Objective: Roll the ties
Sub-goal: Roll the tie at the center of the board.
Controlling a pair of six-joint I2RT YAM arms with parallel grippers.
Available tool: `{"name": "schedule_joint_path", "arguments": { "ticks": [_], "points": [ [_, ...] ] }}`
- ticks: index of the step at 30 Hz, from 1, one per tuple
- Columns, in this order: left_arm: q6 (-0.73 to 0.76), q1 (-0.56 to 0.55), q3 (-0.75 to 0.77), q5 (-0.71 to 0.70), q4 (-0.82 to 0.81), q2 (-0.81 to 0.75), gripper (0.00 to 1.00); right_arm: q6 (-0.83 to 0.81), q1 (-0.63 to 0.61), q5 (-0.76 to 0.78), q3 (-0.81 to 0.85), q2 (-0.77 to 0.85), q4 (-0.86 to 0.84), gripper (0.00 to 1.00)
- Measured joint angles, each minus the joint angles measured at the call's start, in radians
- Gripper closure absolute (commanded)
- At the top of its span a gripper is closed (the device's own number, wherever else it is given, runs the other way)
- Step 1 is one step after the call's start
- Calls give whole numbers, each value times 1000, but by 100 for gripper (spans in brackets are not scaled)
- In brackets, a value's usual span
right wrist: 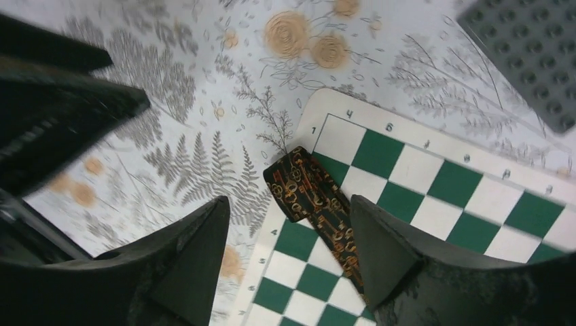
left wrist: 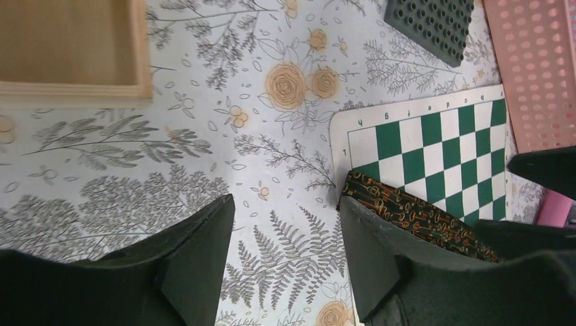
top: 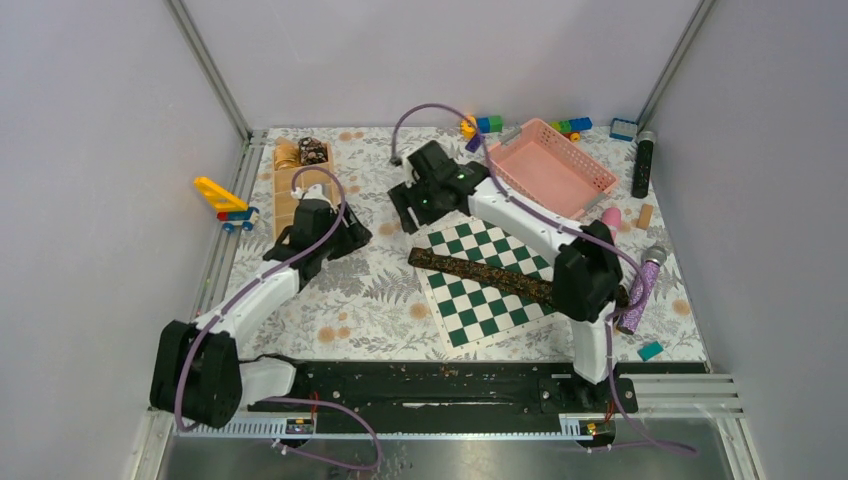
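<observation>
The dark patterned tie (top: 480, 272) lies flat and unrolled, slanted across the chessboard mat (top: 470, 322) toward the right side of the counter. Its narrow end reaches just past the mat's left edge. The right gripper (right wrist: 289, 204) hovers over that end with its jaws apart. The left gripper (left wrist: 285, 204) is near, jaws also apart, holding nothing. We fear 2 things: a finger pinching the thin mat together with the cloth, and the grippers colliding.

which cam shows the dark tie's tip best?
Right wrist: the tie tip sits centred and sharp, pattern legible. Top external shows most of its length across the chessboard, but small. Left wrist catches only a partial stretch.
</observation>
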State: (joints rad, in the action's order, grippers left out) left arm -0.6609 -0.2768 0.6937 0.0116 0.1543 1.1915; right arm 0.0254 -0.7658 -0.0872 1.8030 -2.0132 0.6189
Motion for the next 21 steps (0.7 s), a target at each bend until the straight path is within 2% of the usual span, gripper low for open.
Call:
{"name": "schedule_joint_path", "arguments": {
  "ticks": [4, 6, 14, 21],
  "points": [
    [0, -14, 5, 52, -58, 78, 40, 228, 27, 34, -79, 81, -40, 51],
    [0, -28, 5, 73, -92, 117, 41, 321, 35, 36, -132, 101, -58, 56],
    [1, -105, 6, 157, -250, 250, 43, 628, 36, -11, -385, 107, -146, 58],
    [0, -130, 6, 200, -356, 307, 46, 726, 40, -26, -418, 107, -212, 62]
  ]
}}
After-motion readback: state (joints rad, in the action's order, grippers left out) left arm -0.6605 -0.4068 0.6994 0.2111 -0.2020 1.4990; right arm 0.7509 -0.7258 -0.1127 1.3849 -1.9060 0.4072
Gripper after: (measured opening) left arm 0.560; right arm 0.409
